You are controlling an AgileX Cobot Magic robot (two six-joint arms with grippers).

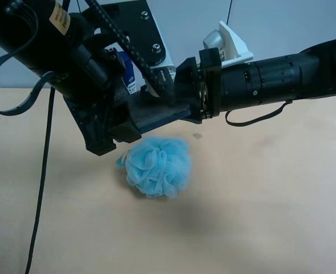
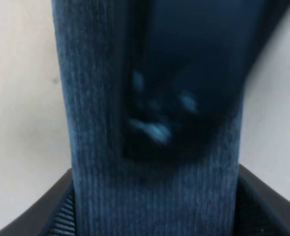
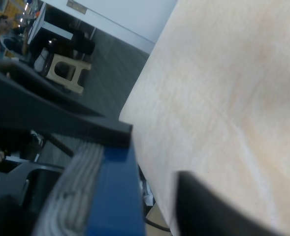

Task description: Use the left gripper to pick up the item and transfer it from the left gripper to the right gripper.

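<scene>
The item (image 1: 159, 116), a flat dark block with a blue ribbed felt face, is held above the table between the two arms. The left gripper (image 1: 122, 123), on the arm with the yellow label, is shut on one end; in the left wrist view the item (image 2: 149, 147) fills the space between its jaws (image 2: 154, 211). The right gripper (image 1: 193, 107), on the arm with the white housing, is around the other end. In the right wrist view one finger (image 3: 61, 118) lies against the item (image 3: 110, 196), while the other finger (image 3: 209, 209) stands apart from it.
A fluffy light-blue bath puff (image 1: 159, 165) lies on the tan table (image 1: 259, 200) just below the held item. A dark blue bottle with a white patch low down stands behind the left arm. A black cable (image 1: 42, 182) hangs at the left. The table edge (image 3: 135, 98) shows in the right wrist view.
</scene>
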